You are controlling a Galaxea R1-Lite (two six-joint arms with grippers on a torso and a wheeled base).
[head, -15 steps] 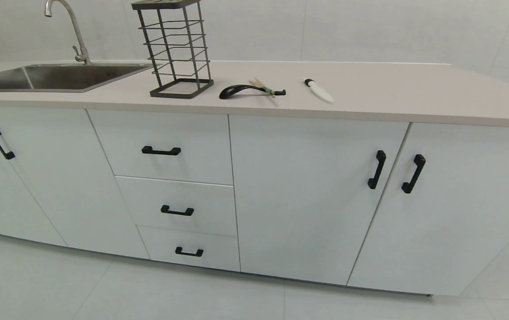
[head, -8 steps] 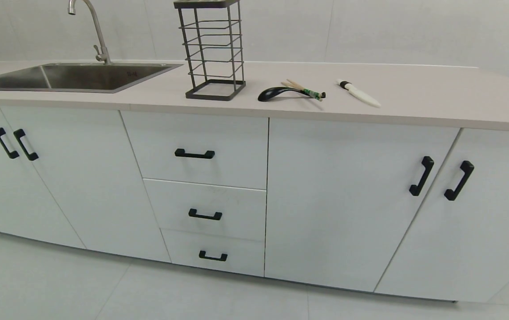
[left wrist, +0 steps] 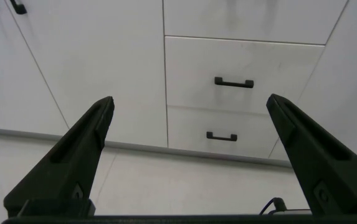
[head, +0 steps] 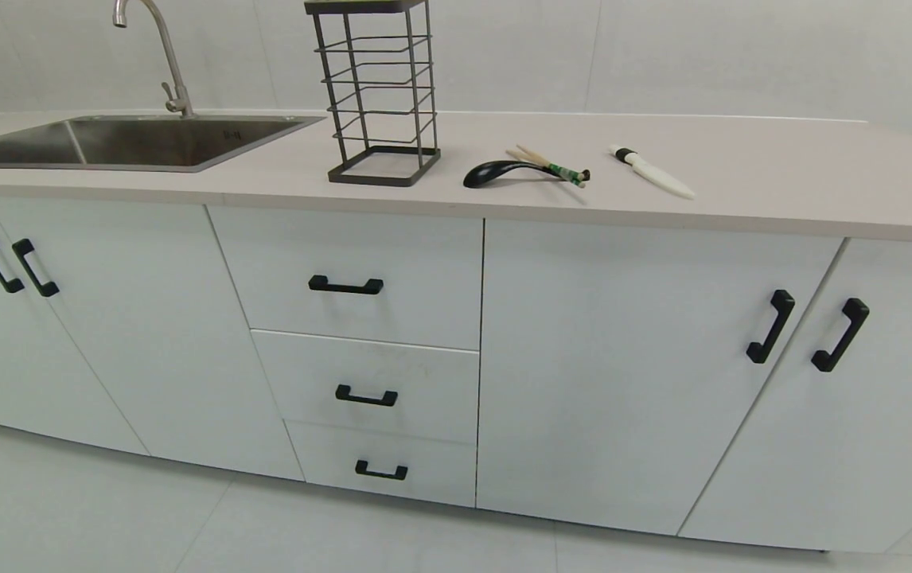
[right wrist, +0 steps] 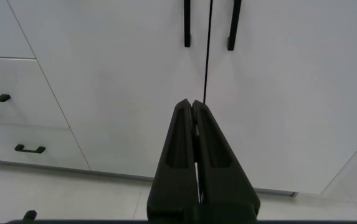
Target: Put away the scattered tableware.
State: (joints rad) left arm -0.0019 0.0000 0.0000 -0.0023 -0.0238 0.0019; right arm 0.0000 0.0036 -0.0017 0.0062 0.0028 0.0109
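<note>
Up on countertop (head: 742, 187): spoon (head: 494, 171), chopsticks (head: 551, 165), knife (head: 655, 172); left hand (left wrist: 190, 99) below, facing drawers (left wrist: 243, 65).

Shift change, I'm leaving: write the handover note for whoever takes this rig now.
Left end effector: open, empty, low before the drawers.
Right end effector: shut, empty, before the cabinet doors.
On the counter, right of the wire rack: black spoon, chopsticks at its handle, white knife farthest right.
Done: nothing put away.
Left: all three pieces.

Glossy spoon (head: 485, 173), metal wire rack (head: 364, 6), matt countertop (head: 782, 183).
</note>
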